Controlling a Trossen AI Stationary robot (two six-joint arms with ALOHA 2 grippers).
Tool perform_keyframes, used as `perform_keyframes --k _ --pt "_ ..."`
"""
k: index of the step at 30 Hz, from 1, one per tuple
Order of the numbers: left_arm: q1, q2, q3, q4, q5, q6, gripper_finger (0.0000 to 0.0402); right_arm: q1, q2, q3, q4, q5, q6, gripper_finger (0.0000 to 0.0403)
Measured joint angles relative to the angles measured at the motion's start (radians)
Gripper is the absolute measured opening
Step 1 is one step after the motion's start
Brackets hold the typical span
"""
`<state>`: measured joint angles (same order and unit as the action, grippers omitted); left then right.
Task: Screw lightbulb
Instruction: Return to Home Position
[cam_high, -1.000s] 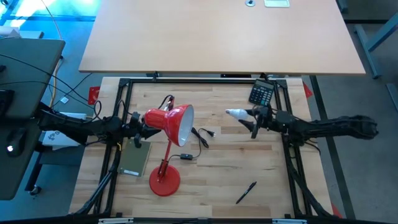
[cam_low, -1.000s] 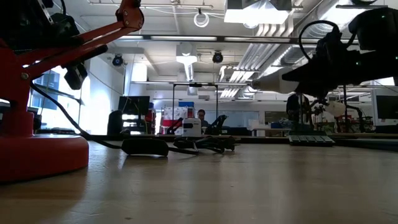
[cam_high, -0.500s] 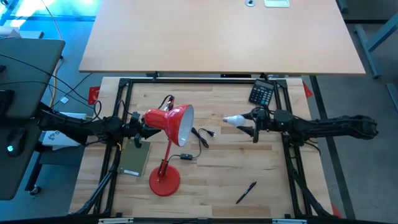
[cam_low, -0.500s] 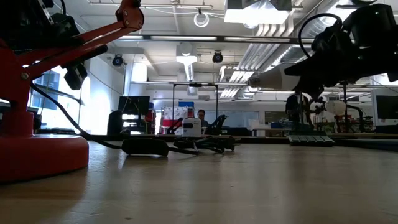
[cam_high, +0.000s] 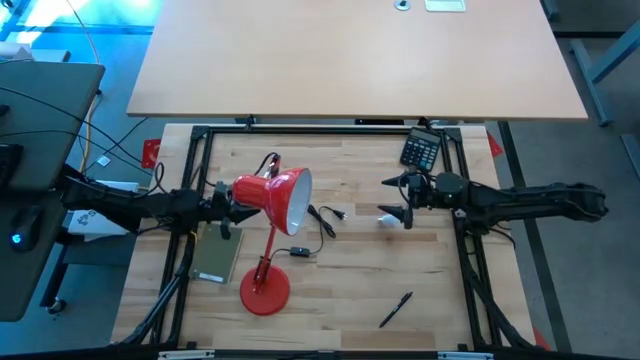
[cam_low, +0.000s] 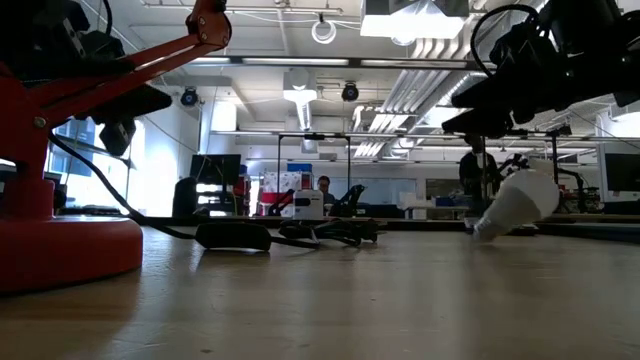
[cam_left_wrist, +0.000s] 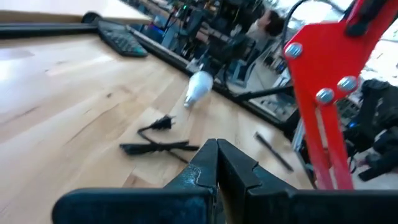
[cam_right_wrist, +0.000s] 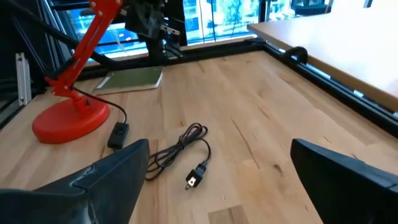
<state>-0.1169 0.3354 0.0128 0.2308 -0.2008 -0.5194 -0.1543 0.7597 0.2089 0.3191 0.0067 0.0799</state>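
The white lightbulb (cam_high: 387, 219) is on the wooden table under my right gripper (cam_high: 401, 201). It is tilted in the low view, its narrow base (cam_low: 481, 232) at the wood and its round end (cam_low: 528, 196) raised. My right gripper (cam_right_wrist: 221, 149) is open, with nothing between its fingers. The red desk lamp stands on its round base (cam_high: 265, 292) at the left, its shade (cam_high: 287, 196) opening toward the bulb. My left gripper (cam_high: 222, 208) is shut behind the shade, its fingers (cam_left_wrist: 217, 152) closed on nothing. My left gripper is close against the back of the lamp shade (cam_high: 243, 190). I cannot tell whether it touches the shade.
The lamp's black cord and plug (cam_high: 328, 216) and its switch (cam_high: 300, 251) lie between lamp and bulb. A calculator (cam_high: 421, 150) sits at the far right, a black pen (cam_high: 395, 310) near the front edge and a green notebook (cam_high: 216, 256) left of the lamp base. Black frame rails (cam_high: 466, 250) border the table.
My right gripper has opened and let go of the lightbulb, rising a little. The bulb, which had been held level and pointing toward the lamp, has dropped to the table below the fingers and is now tilted on its narrow end.
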Motion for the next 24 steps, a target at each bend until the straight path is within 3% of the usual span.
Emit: perform_keyframes --k 14,19,24 --pt "0.0 0.0 0.0 -0.033 0.0 0.0 0.0 0.0 -0.003 0.0 -0.003 0.001 -0.002 0.0383" --pt "0.001 -0.044 -0.001 -0.057 0.0 0.0 0.0 0.0 -0.148 -0.065 -0.006 0.001 -0.002 0.0383" --pt "0.001 -0.226 -0.001 -0.134 -0.001 0.0 0.0 0.0 -0.346 -0.165 -0.012 0.001 -0.002 0.0383"
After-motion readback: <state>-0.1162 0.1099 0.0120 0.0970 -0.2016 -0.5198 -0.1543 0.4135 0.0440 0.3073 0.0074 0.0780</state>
